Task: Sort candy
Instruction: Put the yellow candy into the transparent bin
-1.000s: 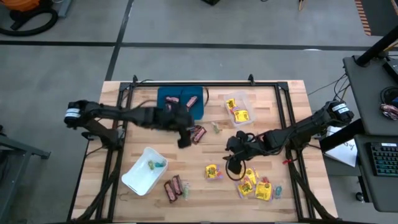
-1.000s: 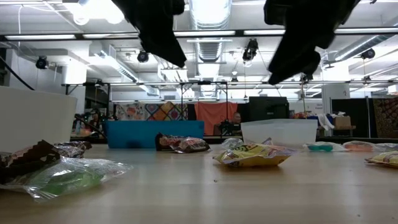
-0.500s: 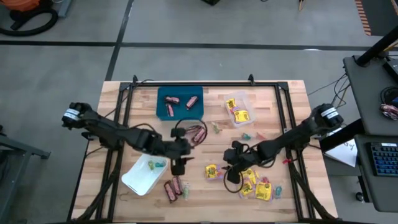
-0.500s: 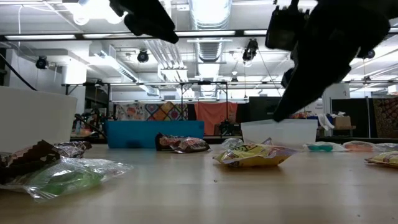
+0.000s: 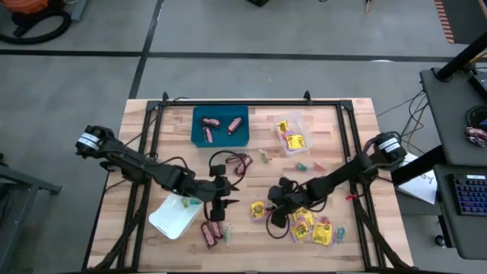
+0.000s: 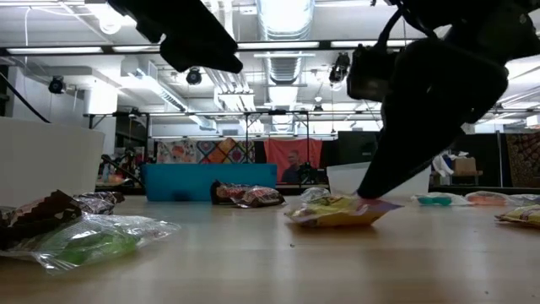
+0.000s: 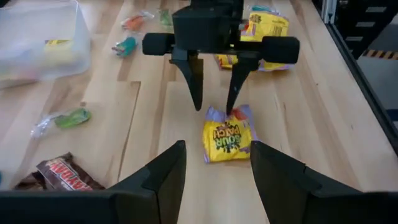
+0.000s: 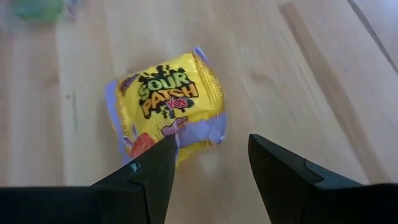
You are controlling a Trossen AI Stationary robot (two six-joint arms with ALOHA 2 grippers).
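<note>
A lone yellow packet (image 5: 258, 209) lies flat on the wood. My right gripper (image 7: 214, 107) is open and stands over the packet's right end, one finger on it, the other off to its side. My left gripper (image 5: 218, 204) hangs open above the table, between the white tray (image 5: 169, 219) and that packet, touching nothing. Brown-red bars lie in the blue tray (image 5: 199, 134), loose at mid-table (image 5: 242, 162) and near the front edge (image 5: 211, 230). More yellow packets (image 5: 312, 227) are heaped on the right. Pastel sweets (image 5: 304, 166) are scattered about. My right gripper comes from above, slanting down from the table's right. One fingertip (image 7: 231, 106) rests on the purple edge (image 8: 186, 132) at the yellow packet's end. The other fingertip (image 7: 197, 102) stands clear beside the packet. The packet lies on the table.
A clear tray (image 5: 291, 135) with yellow packets sits at the far right of centre. The white tray holds a few pastel sweets. A green sweet (image 7: 62, 118) and a bar (image 7: 59, 174) lie near my left gripper. A dark frame (image 5: 251, 103) borders the table.
My left gripper has moved from beside the blue tray toward the near edge, past the loose bars, and now hovers by the white tray. My right gripper has moved left and down onto the lone yellow packet, whose end now sits under one fingertip.
</note>
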